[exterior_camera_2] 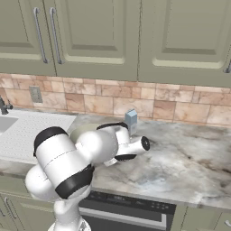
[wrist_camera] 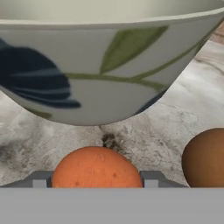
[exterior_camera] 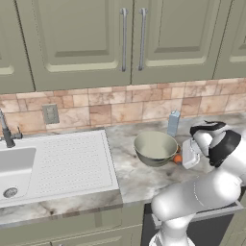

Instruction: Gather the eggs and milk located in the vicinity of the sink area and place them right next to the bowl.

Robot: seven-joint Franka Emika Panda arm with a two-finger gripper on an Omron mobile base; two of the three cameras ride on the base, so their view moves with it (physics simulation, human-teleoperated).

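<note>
The grey-green bowl [exterior_camera: 155,148] stands on the marble counter right of the drainboard; its leaf-patterned wall [wrist_camera: 109,65] looms close in the hand view. My gripper [wrist_camera: 97,180] is low at the bowl's right side [exterior_camera: 181,157], shut on an orange egg [wrist_camera: 97,168] whose sides touch both finger tips [wrist_camera: 42,180]. The held egg shows as an orange spot [exterior_camera: 178,159] by the bowl's foot. A second, browner egg [wrist_camera: 205,158] rests on the counter just beside it. The pale blue milk carton [exterior_camera: 173,123] stands upright behind the bowl, near the backsplash [exterior_camera_2: 131,121].
The white sink [exterior_camera: 14,168] with its ribbed drainboard [exterior_camera: 72,163] and dark tap [exterior_camera: 6,134] lies to the left. Cabinets hang above the tiled backsplash. Open marble counter [exterior_camera_2: 189,158] stretches right of the arm.
</note>
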